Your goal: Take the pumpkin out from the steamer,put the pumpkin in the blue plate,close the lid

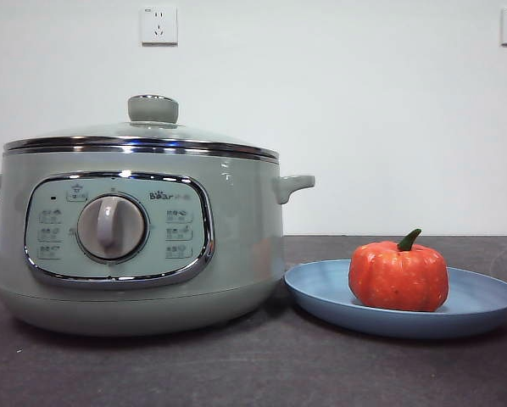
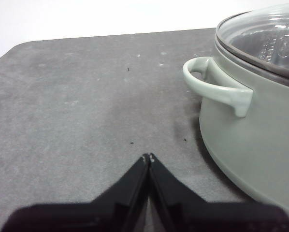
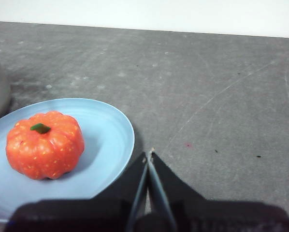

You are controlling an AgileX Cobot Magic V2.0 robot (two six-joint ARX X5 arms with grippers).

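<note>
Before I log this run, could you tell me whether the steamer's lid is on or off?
On. The lid sits level on the steamer, its chrome rim flush all round.

1 steamer (image 1: 143,246) w/ 1 lid (image 1: 143,136), 1 blue plate (image 1: 482,305), 1 pumpkin (image 1: 398,275), 2 wall sockets (image 1: 158,25)

The dark grey table (image 1: 236,373) carries the steamer (image 1: 143,246) and the blue plate (image 1: 482,301).

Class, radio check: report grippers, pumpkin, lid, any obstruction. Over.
Left gripper shut, empty, beside steamer. Right gripper shut, empty, beside blue plate. Pumpkin on plate; lid on steamer. No obstruction seen.
</note>
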